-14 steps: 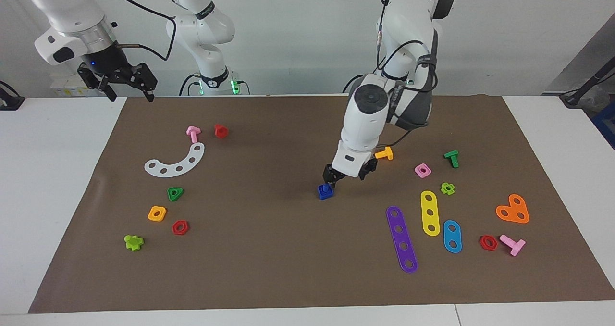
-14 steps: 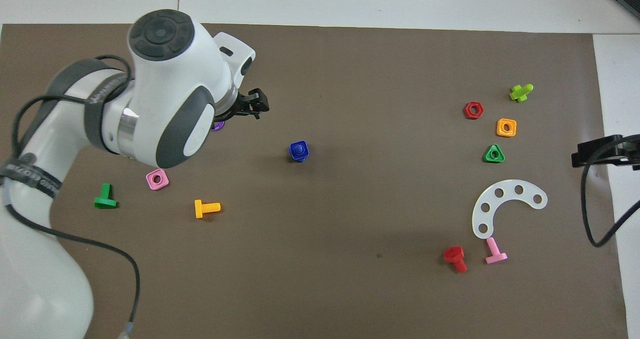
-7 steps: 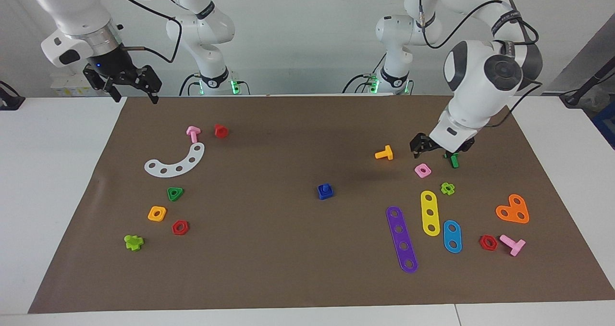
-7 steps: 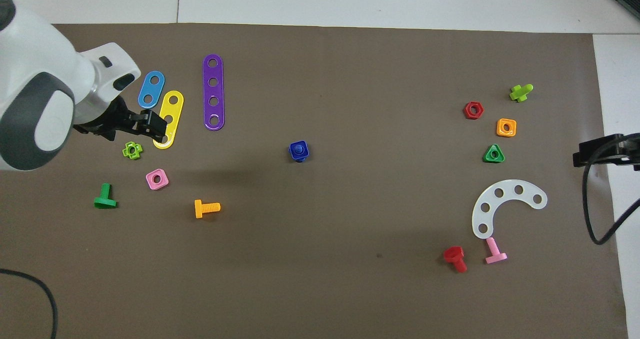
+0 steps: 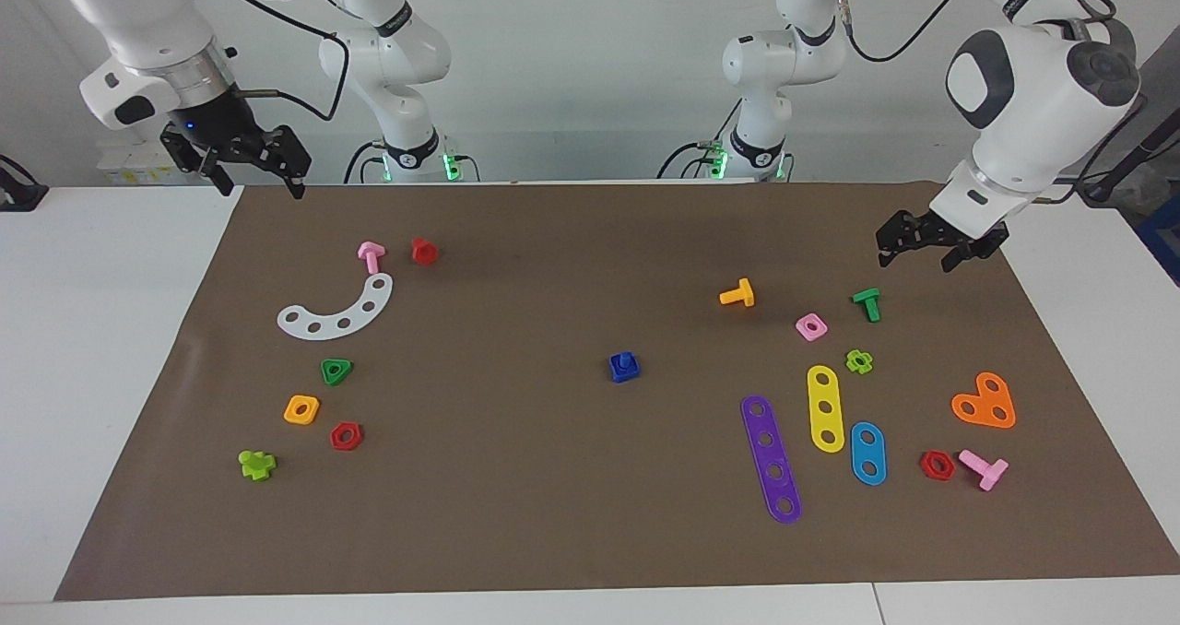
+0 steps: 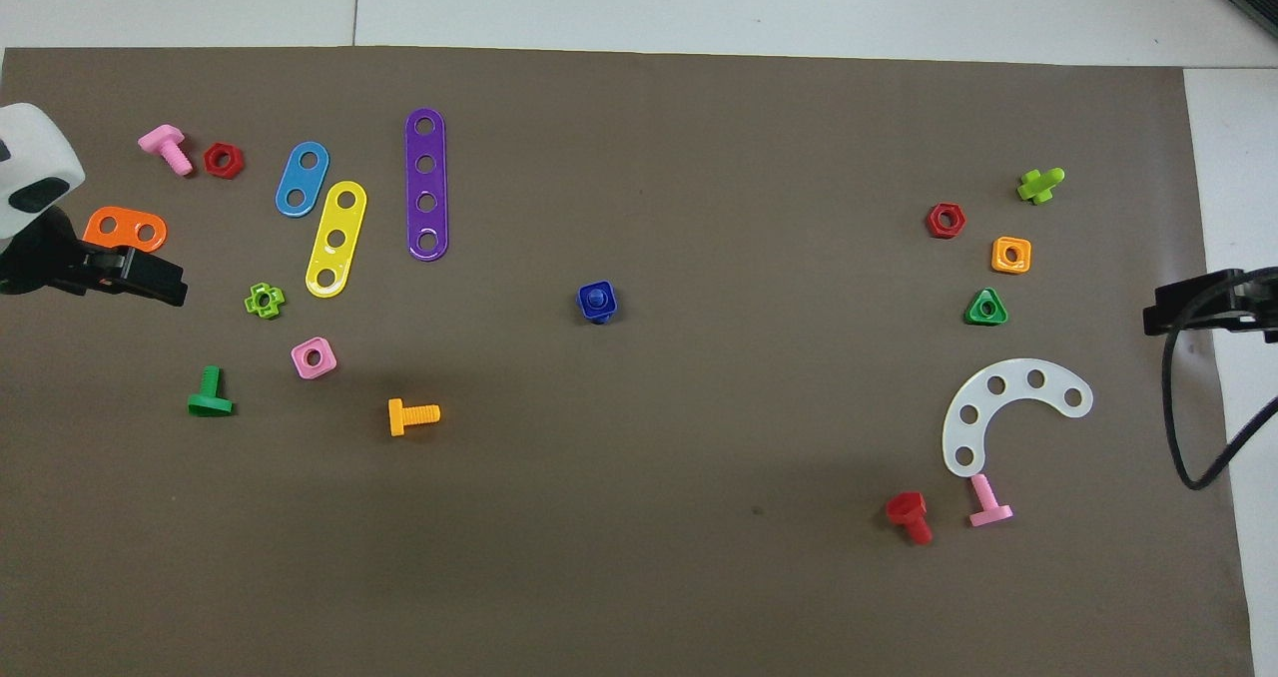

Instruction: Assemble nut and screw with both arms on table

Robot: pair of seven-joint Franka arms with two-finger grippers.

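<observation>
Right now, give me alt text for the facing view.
A dark blue nut with its screw standing in it sits mid-mat on the table, scattered colourful toy parts around. Both arms are pulled back: left end effector and right end effector hover empty, open.

Dark blue nut [image 5: 624, 370] and screw [image 5: 625, 360] on brown-matted white table [image 5: 516, 514].

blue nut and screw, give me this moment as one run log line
nut: on mat | screw: seated in nut | left gripper: raised | right gripper: waiting
</observation>
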